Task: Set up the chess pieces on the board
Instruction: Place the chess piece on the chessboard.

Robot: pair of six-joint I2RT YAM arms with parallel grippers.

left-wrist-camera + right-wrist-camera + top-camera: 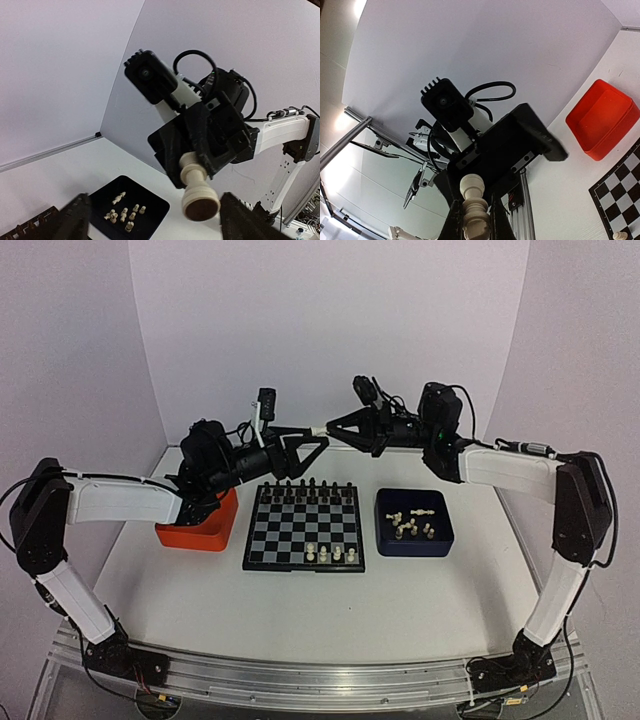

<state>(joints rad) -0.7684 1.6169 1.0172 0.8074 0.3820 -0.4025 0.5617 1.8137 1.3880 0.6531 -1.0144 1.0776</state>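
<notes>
The cream chess piece (pixel 472 207) loses its head to the bottom edge of the right wrist view, where the board (pixel 620 197) is clipped at the right. From above, the chessmen (pixel 337 554) on the board and in the dark blue tray (pixel 415 546) are too small to name (pale or dark specks). In its own wrist view the left gripper (pixel 152 200) shows only as two blurred fingers (pixel 75 220), cut off below.
</notes>
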